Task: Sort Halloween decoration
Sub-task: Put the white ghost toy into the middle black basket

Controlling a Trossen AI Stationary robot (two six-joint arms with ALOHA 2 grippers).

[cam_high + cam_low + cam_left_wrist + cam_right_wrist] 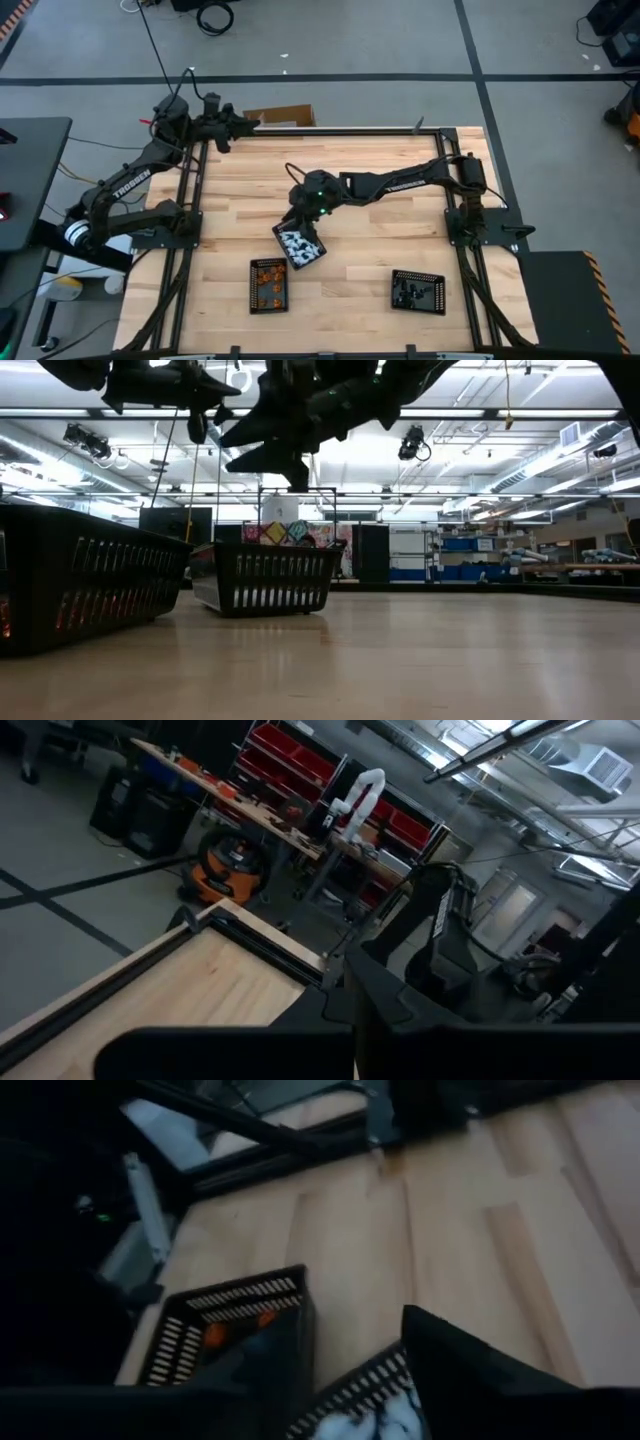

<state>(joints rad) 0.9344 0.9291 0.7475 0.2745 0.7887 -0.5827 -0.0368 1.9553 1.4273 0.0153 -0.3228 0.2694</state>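
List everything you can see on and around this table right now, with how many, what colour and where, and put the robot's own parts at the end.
white pieces tray: one, black, table middle, tilted, holding white decoration pieces, under the right gripper.
orange pieces tray: one, black, near the front edge, left of centre, holding orange pieces.
black pieces tray: one, black, near the front edge, right of centre, holding dark pieces.
table: one, light wood, with a black frame.
cardboard box: one, brown, just beyond the table's far edge.
shop vacuum: one, orange and black, on the floor beyond the table.
left gripper: one, dark, parked at the far left corner, shut.
right gripper: one, dark, over the white pieces tray, fingers apart.
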